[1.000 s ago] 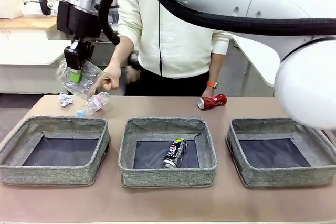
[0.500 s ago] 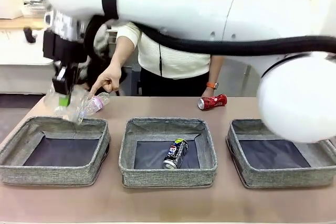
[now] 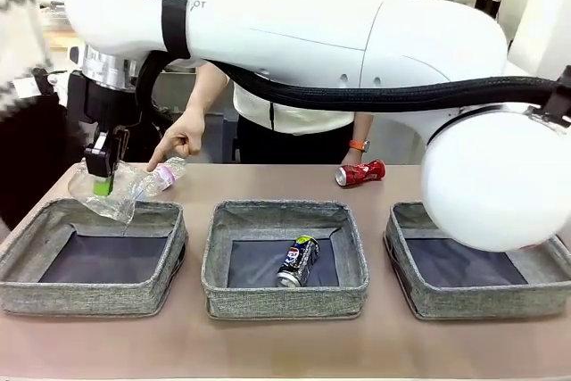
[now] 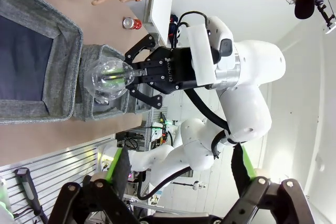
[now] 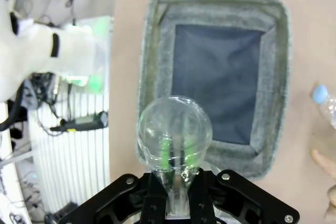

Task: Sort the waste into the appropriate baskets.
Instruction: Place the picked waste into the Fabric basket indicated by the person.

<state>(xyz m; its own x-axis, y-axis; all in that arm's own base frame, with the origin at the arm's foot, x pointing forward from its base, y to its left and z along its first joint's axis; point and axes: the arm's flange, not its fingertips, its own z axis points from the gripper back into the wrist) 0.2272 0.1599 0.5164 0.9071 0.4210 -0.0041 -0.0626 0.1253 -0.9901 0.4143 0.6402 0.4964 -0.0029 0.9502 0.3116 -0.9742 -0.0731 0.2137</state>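
Observation:
My right gripper (image 3: 103, 176) reaches across from the right and is shut on the clear plastic cup (image 3: 116, 189), which hangs tilted over the far rim of the left basket (image 3: 89, 296). In the right wrist view the cup (image 5: 175, 127) sits between the fingers above that basket (image 5: 152, 77). The dark blue Pepsi can (image 3: 297, 260) lies in the middle basket (image 3: 285, 296). The crushed red can (image 3: 360, 173) and the small pink-labelled bottle (image 3: 165, 176) lie on the table behind the baskets. My left gripper (image 4: 178, 153) is open and holds nothing.
A person stands at the far side, one hand (image 3: 183, 140) pointing down near the bottle. The right basket (image 3: 482, 301) holds nothing. My big white right arm spans the upper part of the front view.
My right arm has carried the cup left and downward, from above the bottle to the left basket's far rim. The person's pointing hand stays near the bottle.

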